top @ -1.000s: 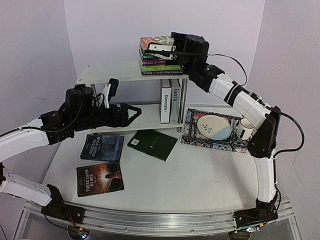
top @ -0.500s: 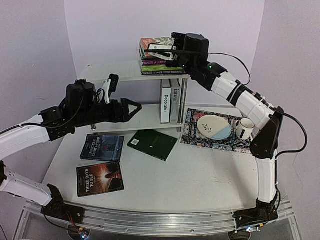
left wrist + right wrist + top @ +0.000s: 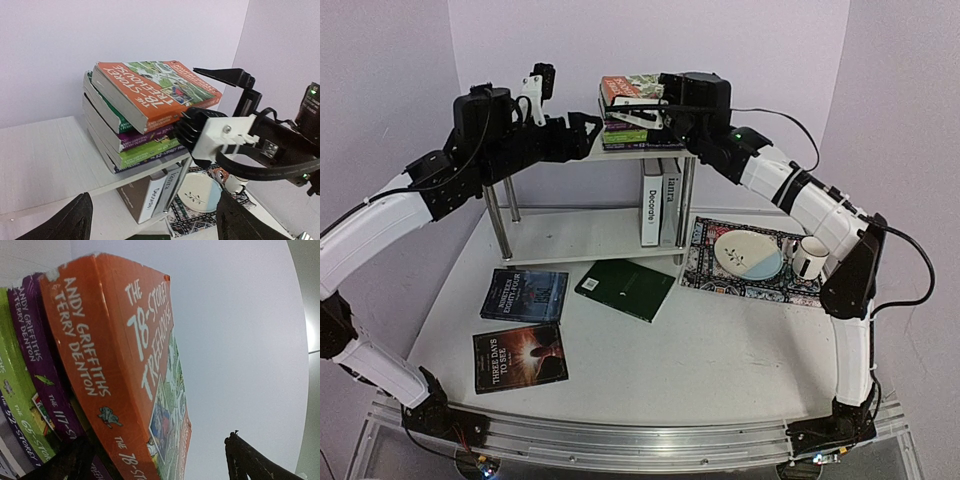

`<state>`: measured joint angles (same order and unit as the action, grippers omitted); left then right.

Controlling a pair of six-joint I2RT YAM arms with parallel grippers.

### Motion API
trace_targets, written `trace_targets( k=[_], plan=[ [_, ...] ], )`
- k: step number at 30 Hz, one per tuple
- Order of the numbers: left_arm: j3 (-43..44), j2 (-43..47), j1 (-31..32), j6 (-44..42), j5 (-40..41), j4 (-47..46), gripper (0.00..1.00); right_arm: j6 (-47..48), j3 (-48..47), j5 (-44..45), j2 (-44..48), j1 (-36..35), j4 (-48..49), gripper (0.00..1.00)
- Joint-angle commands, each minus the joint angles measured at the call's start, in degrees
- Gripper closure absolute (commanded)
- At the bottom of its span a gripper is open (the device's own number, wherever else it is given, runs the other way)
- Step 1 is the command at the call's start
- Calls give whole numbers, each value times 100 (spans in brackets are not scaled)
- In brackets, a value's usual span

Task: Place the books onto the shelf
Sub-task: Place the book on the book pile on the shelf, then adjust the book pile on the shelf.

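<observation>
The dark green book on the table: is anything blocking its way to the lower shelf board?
Nothing visible does. The dark green book lies in front of the lower board, whose left part is bare; the upright Decorate book stands only at its right end.

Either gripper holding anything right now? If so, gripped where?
Nothing is held. The right gripper is open around one end of the orange top book, which rests on its stack; the left gripper is open and empty.

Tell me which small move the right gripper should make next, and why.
Probably draw the right gripper back from the orange top book: its jaws stand open, the book rests on the stack, and the green book and two dark books lie on the table.
</observation>
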<state>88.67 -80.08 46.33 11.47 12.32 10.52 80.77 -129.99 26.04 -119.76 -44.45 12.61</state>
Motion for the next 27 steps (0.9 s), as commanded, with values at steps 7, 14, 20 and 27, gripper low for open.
trace_targets(
  k=[7, 14, 20, 27],
  plan=[
    [886, -584, -646, -768, -510, -86, 13, -816, 453, -255, 893, -71, 37, 2],
    [1365, -987, -997, -911, -1096, -7, 7, -1775, 1620, -176, 1733, -134, -131, 2],
    [1619, -1220, -1248, -837, -2010, -9, 5, -3793, 2396, -705, 2675, -131, -778, 2],
    [1852, -1480, -1254, -1013, -2090, -7, 0, -6381, 2248, -1540, 3037, -38, -1887, 2]
  ],
)
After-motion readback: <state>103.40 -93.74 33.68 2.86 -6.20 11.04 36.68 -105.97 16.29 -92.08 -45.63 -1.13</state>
